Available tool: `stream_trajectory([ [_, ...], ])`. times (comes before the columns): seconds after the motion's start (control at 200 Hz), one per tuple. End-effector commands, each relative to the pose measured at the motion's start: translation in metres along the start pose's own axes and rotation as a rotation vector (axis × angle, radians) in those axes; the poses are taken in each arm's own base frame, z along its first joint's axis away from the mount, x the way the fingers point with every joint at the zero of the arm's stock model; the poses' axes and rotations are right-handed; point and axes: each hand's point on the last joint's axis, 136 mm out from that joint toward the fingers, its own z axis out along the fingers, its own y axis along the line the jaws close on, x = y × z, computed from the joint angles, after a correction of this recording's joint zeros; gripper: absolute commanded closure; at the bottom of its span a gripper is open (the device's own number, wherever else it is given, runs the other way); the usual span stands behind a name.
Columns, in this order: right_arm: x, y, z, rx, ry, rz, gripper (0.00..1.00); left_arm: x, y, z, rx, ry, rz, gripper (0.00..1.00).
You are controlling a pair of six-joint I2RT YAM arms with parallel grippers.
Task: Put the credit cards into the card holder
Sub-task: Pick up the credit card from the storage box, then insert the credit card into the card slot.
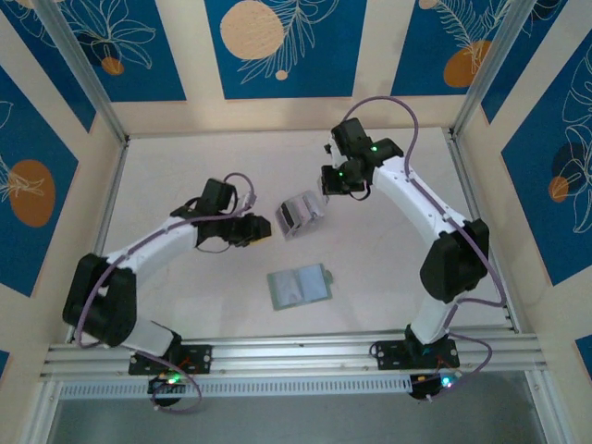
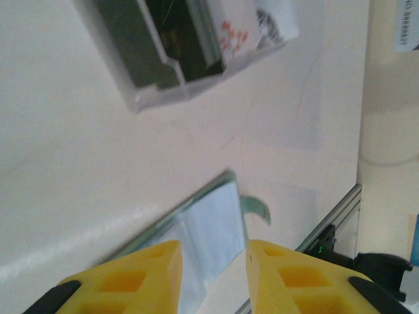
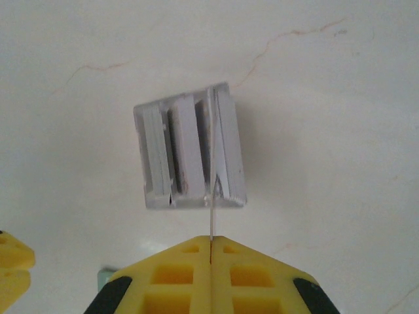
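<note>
One credit card (image 3: 211, 226) clenched edge-on in right end effector (image 3: 211, 243), already out of clear box (image 3: 190, 147) | left end effector (image 2: 214, 254) released, beside box | card holder (image 1: 299, 285) open on tabletop (image 1: 370, 268), box's near side | advice: carry card over to the open card holder

Clear glossy plastic box (image 3: 190, 154), matt table (image 1: 388, 268), perhaps leatherette card holder (image 1: 299, 286).

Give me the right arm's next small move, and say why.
Probably move the right gripper towards the open wallet, now that the card is out of the clear box. The gripper is shut on a thin card seen edge-on, and its far end is free of the box's slots. The wallet lies open nearby, ready for it.
</note>
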Motion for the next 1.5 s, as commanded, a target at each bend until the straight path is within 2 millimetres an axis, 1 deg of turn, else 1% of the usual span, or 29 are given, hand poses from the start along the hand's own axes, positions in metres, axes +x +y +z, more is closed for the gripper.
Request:
stream_trajectory([
  [0.0, 0.018, 0.009, -0.016, -0.020, -0.019, 0.000, 1.00, 0.033, 0.012, -0.009, -0.056, 0.033, 0.009, 0.69],
  [0.155, 0.056, 0.023, -0.023, -0.085, -0.033, -0.008, 1.00, 0.067, 0.013, -0.010, -0.079, 0.050, 0.035, 0.68],
  [0.25, 0.080, 0.032, -0.023, -0.145, -0.037, -0.001, 1.00, 0.085, 0.014, -0.004, -0.097, 0.072, 0.052, 0.68],
  [0.325, 0.103, 0.036, -0.019, -0.186, -0.027, 0.012, 1.00, 0.097, 0.013, 0.002, -0.111, 0.094, 0.070, 0.68],
  [0.4, 0.122, 0.039, -0.014, -0.239, -0.019, 0.021, 1.00, 0.105, 0.012, 0.009, -0.118, 0.113, 0.081, 0.68],
  [0.465, 0.137, 0.041, -0.011, -0.287, -0.017, 0.039, 1.00, 0.109, 0.009, 0.013, -0.121, 0.118, 0.090, 0.67],
  [0.52, 0.145, 0.044, -0.009, -0.332, -0.021, 0.048, 1.00, 0.112, 0.005, 0.018, -0.117, 0.124, 0.099, 0.68],
  [0.57, 0.153, 0.043, -0.007, -0.349, -0.024, 0.059, 1.00, 0.113, 0.001, 0.023, -0.113, 0.131, 0.099, 0.68],
  [0.645, 0.160, 0.042, -0.007, -0.372, -0.030, 0.070, 1.00, 0.114, -0.002, 0.031, -0.103, 0.142, 0.097, 0.68],
  [0.725, 0.167, 0.042, -0.003, -0.394, -0.020, 0.082, 1.00, 0.114, 0.002, 0.038, -0.121, 0.156, 0.094, 0.68],
  [0.875, 0.177, 0.046, 0.005, -0.439, 0.001, 0.085, 1.00, 0.117, 0.014, 0.046, -0.160, 0.172, 0.073, 0.68],
  [0.995, 0.183, 0.051, 0.011, -0.493, 0.008, 0.094, 1.00, 0.121, 0.025, 0.047, -0.191, 0.181, 0.065, 0.69],
  [1.14, 0.190, 0.050, 0.022, -0.507, 0.024, 0.114, 1.00, 0.126, 0.034, 0.051, -0.210, 0.202, 0.058, 0.69],
  [1.25, 0.196, 0.051, 0.029, -0.522, 0.056, 0.121, 1.00, 0.124, 0.031, 0.052, -0.209, 0.205, 0.075, 0.69],
  [1.38, 0.200, 0.050, 0.037, -0.521, 0.074, 0.130, 1.00, 0.112, 0.012, 0.052, -0.178, 0.190, 0.099, 0.69],
  [1.49, 0.201, 0.048, 0.042, -0.517, 0.082, 0.138, 1.00, 0.107, 0.003, 0.063, -0.147, 0.197, 0.084, 0.73],
])
